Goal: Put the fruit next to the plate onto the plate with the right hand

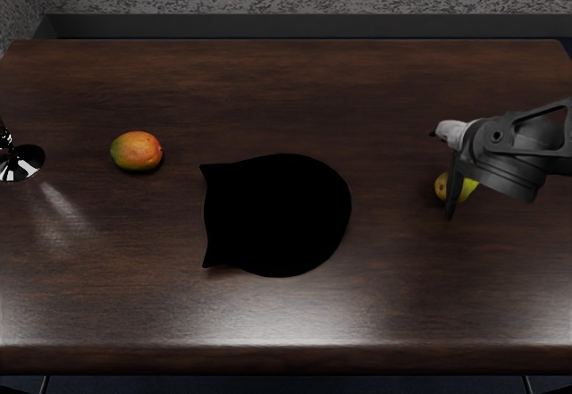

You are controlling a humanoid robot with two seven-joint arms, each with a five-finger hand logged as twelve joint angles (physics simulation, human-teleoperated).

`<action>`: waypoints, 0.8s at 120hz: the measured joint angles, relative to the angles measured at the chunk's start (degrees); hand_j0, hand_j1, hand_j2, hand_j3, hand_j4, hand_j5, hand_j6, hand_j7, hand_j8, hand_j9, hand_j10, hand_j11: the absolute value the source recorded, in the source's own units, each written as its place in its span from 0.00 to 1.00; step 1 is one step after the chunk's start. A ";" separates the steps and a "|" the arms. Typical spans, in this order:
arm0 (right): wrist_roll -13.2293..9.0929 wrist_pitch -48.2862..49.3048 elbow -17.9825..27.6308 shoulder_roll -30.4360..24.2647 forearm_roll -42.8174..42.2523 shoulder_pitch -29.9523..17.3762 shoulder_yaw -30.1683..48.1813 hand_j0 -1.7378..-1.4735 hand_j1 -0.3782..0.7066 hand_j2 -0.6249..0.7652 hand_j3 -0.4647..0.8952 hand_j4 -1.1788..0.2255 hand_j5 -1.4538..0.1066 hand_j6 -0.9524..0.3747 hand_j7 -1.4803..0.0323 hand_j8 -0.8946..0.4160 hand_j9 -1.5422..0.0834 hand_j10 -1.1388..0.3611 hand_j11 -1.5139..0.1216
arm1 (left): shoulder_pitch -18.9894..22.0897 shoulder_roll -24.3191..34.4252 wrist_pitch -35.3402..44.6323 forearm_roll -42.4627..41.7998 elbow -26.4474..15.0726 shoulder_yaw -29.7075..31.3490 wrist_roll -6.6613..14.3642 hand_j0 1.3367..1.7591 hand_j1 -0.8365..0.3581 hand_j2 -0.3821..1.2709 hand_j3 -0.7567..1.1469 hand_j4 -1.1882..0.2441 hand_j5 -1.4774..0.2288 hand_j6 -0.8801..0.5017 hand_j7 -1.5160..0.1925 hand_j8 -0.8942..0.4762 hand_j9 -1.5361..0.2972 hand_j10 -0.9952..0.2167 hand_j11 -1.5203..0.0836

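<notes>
Early stage: the yellow-green fruit (pixel 467 188) sat on the table (pixel 286 81) right of the black plate (pixel 273 215), well apart, half hidden behind the right hand (pixel 460 172). Couldn't tell if that hand was clamped on it or open — lift and placement were both left to do.

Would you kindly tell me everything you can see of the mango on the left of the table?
The mango is a whole, smooth-skinned oval fruit, greenish-yellow at its left end and shading to orange-red at its right. It lies on its side, long axis across the picture, on the dark wooden table, left of the black plate and clearly apart from it. Only the table touches it.
</notes>
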 joint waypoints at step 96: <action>0.00 -11.14 1.20 -0.11 -5.13 -6.37 -0.89 0.30 0.15 0.43 0.34 0.76 0.84 0.63 0.88 0.60 0.86 0.68 0.84 | 0.00 0.00 0.00 0.00 0.01 0.00 0.00 0.76 0.99 0.23 0.40 0.83 0.86 0.64 0.89 0.65 0.84 0.82 0.95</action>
